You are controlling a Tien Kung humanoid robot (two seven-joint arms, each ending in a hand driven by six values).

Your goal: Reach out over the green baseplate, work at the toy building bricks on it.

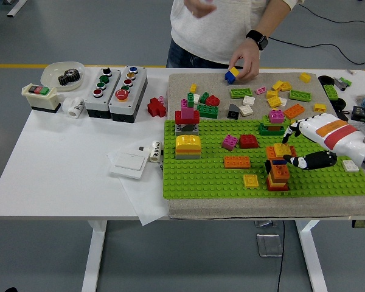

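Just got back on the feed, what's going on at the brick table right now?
The robot's right hand reaches in from the right over the green baseplate, fingers against the orange-and-red brick stack near its front edge. Across the table, a person's hand holds a blue-and-yellow brick over the loose bricks on the mat. The left arm is out of view.

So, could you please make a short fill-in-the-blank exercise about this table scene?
1. The baseplate under the bricks is ___ in colour.
2. The robot's right hand reaches toward the stacked brick tower from the picture's ___ side.
3. The person's hand holds a blue and ___ brick.

Missing words: green; right; yellow
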